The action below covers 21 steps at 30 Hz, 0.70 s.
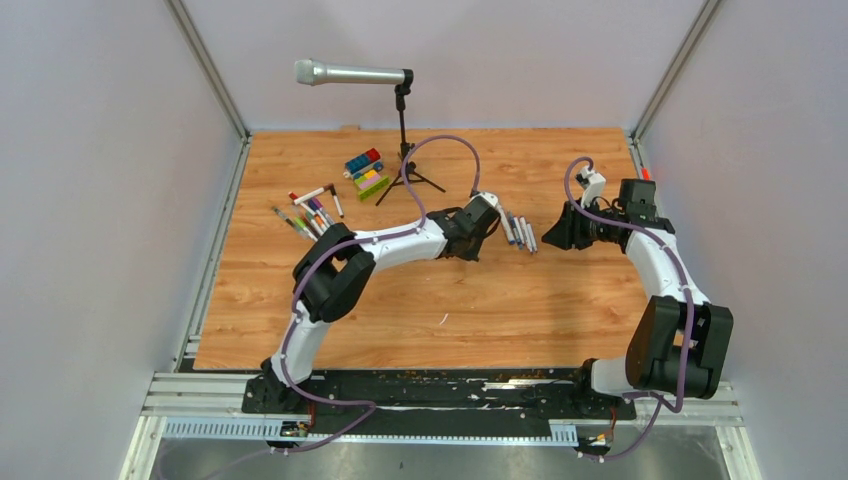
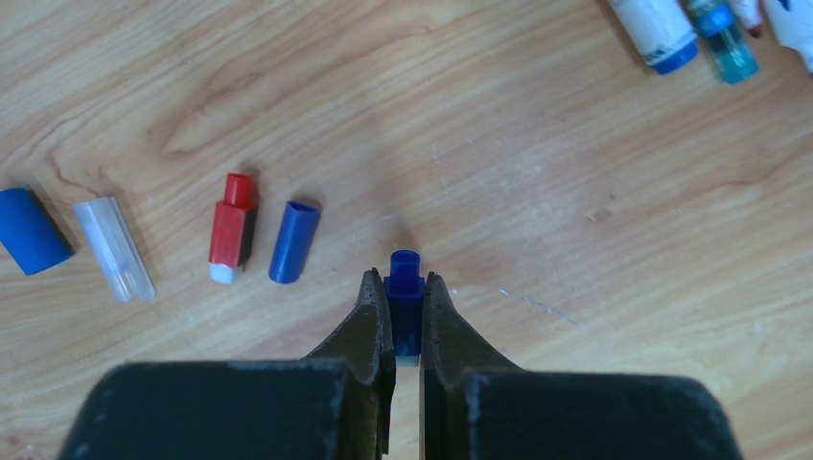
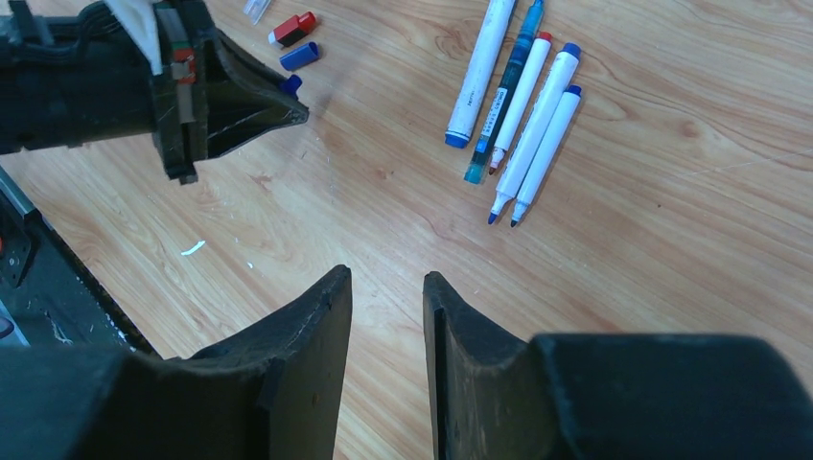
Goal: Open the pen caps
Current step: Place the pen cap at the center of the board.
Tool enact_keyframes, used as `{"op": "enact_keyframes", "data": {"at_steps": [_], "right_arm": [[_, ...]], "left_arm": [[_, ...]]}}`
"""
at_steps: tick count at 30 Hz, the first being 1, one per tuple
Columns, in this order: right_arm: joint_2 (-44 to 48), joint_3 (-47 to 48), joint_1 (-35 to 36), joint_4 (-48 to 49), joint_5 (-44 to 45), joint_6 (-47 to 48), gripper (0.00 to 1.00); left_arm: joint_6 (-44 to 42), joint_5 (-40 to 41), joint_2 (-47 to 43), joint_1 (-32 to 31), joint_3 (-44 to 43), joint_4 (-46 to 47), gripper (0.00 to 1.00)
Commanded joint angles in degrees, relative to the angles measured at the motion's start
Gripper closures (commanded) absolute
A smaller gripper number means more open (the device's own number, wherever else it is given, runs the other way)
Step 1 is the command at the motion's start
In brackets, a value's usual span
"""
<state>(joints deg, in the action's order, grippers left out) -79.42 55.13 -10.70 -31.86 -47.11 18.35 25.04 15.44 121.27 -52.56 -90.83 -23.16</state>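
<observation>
Wood-grain tabletop [image 1: 450, 300], pale grey walls [image 1: 90, 200], pens [image 3: 534, 129] strewn.

walls [image 1: 100, 200]: plain pale grey | table [image 1: 450, 300]: wood-grain board | corner posts [image 1: 210, 70]: metal

The white-and-black left arm [image 1: 400, 243] stretches far and rightward from a raised elbow, its black left gripper [image 2: 405, 281] pinched tight on a stubby dark-blue plastic cap [image 2: 406, 266]. The right arm [image 1: 655, 265] bends leftward, its right gripper [image 3: 386, 280] facing the left one, jaws parted.
</observation>
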Motion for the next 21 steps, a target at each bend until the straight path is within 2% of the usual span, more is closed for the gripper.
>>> {"op": "enact_keyframes", "data": {"at_steps": [1,6,10,21], "right_arm": [[0.2,-0.2,-0.4,2.5,-1.9,1.3,0.66],[-0.1,-0.1,-0.5,2.4,-2.1,1.4,0.66],[-0.2,-0.2,-0.4,2.4,-2.2,1.5,0.66],[-0.2,-0.2,-0.6,2.3,-2.4,1.5,0.66]], "left_arm": [[-1.3,-0.5,2.2,1.8,-4.2,-2.4,0.97],[-1.8,-1.3,3.3,2.5,-5.9,-3.3,0.93],[-1.8,-1.7,3.4,2.8,-6.0,-3.5,0.85],[-2.3,-2.4,1.8,3.2,-5.7,-3.3,0.78]]}}
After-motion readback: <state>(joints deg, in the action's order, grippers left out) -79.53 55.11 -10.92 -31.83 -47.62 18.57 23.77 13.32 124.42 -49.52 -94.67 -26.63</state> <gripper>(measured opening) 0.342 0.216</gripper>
